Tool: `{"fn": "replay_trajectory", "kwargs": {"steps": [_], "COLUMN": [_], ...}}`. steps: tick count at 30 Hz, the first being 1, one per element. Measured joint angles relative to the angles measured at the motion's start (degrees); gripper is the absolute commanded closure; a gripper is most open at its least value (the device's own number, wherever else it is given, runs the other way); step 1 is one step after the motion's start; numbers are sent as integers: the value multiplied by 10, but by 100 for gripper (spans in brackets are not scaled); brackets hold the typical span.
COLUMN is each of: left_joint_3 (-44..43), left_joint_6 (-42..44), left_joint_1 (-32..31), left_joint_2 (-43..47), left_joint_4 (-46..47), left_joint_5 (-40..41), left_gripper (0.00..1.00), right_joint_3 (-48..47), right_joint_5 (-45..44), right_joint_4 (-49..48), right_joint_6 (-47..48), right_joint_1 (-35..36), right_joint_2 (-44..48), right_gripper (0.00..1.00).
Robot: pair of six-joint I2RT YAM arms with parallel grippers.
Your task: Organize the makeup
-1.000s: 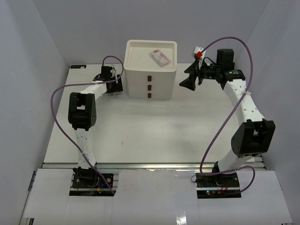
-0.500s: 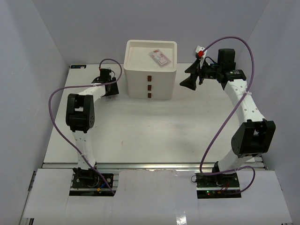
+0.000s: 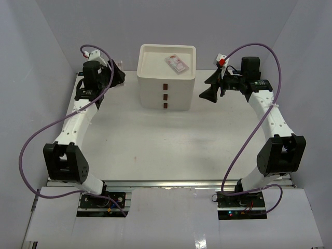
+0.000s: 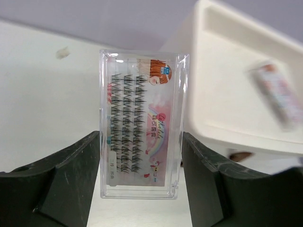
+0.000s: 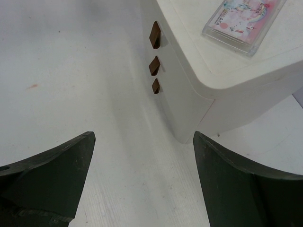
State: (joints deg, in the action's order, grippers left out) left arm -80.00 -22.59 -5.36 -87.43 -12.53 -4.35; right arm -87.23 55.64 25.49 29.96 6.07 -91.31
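One clear packet (image 4: 140,109), held by left hand (image 4: 140,144)

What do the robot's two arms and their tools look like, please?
The left arm and right arm are white links with chunky black joints, each trailed by a looping purple cable. The left tool and right tool each carry two broad matte-black wedge fingers.

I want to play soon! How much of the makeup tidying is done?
Done: one clear packet lies on top of the white drawer box. In hand: the left pincer grips a second packet left of the box. The right pincer is open and empty. Left: setting that packet down. The three drawers look shut, so their insides are hidden.
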Motion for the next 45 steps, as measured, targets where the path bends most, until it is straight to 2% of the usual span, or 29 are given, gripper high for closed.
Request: {"fn": "replay_trajectory", "kwargs": {"steps": [5,9,13,16,20,22,25,29,39,42,45], "left_joint_3": [-41,-107,-202,-265,-338,-356,-372,-394,-402,-387,-328], "left_joint_6": [-22,-29,-29,-29,-29,-29,-28,-27,-22,-15,-3], "left_joint_1": [-36,-78,-106,-117,-124,-127,-133,-142,-147,-146,-146], "left_joint_2": [25,-30,-124,-191,-262,-279,-287,-287,-260,-231,-168], "left_joint_4": [32,36,34,15,-12,-27,-41,-44,-43,-44,-33], "left_joint_5": [-46,-64,-70,-70,-57,-49,-37,-29,-29,-29,-23], "left_gripper": [76,75,73,61,36,27,18,12,9,6,2], "right_joint_3": [1,1,17,32,47,53,62,65,65,65,65], "right_joint_5": [0,0,-3,-7,-17,-20,-26,-30,-38,-46,-59], "right_joint_4": [0,0,0,1,1,2,3,5,5,5,6], "right_joint_6": [0,0,0,2,8,14,20,22,24,22,17], "right_joint_1": [0,0,0,0,0,0,0,0,0,0,0], "right_joint_2": [0,1,12,25,46,56,69,73,73,73,73], "right_gripper": [9,9,9,9,10,10,10,10,10,10,10]}}
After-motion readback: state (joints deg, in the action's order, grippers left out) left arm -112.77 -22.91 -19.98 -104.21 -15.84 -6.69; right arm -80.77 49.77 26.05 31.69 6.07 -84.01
